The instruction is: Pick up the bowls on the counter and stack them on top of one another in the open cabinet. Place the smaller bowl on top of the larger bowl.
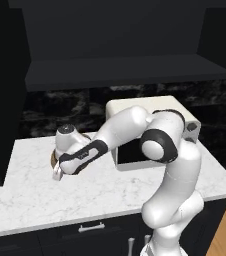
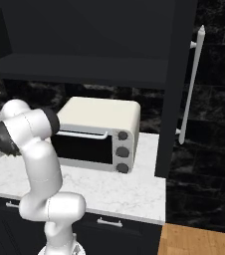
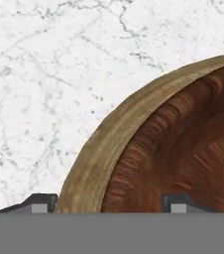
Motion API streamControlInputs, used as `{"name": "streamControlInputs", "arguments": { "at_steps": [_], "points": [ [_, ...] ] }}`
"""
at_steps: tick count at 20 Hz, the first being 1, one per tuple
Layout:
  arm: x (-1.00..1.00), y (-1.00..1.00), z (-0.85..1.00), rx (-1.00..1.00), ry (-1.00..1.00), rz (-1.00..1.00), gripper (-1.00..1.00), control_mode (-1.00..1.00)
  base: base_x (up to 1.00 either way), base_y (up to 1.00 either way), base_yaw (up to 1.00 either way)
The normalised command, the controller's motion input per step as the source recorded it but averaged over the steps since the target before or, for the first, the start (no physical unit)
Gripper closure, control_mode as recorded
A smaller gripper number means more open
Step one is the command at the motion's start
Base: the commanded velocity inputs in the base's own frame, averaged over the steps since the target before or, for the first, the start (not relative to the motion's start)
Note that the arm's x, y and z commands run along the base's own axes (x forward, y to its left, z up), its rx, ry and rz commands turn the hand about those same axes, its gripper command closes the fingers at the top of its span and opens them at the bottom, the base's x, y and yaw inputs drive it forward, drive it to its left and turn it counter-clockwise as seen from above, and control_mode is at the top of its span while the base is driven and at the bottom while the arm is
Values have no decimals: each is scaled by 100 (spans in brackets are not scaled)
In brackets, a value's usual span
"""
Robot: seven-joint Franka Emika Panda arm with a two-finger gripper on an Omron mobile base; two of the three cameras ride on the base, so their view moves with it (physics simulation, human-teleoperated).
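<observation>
Open marble is seen on the counter [image 1: 30, 190] to the left of and in front of the bowl [image 3: 134, 149], whose rim is straddled by the gripper [image 3: 109, 203]. The right side is blocked by the toaster oven [image 2: 97, 132], which stands below the open cabinet [image 1: 125, 72]

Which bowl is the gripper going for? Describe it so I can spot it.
On the white marble counter, left of the cream toaster oven, find the gripper held low. Its fingertips straddle the rim of a round wooden bowl: light tan edge, reddish-brown grained inside.
</observation>
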Motion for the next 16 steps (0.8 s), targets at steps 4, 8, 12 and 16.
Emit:
{"name": "streamControlInputs", "arguments": {
  "at_steps": [4,8,12,16],
  "points": [
    [-25,-35,60,0,-8,0,100,-100,0,0,0],
    [-54,-8,100,-3,-7,5,100,-100,0,0,0],
    [-92,0,100,-4,-17,7,100,-100,0,0,0],
    [-89,-4,100,-7,-22,10,100,-100,0,0,0]
  ]
}}
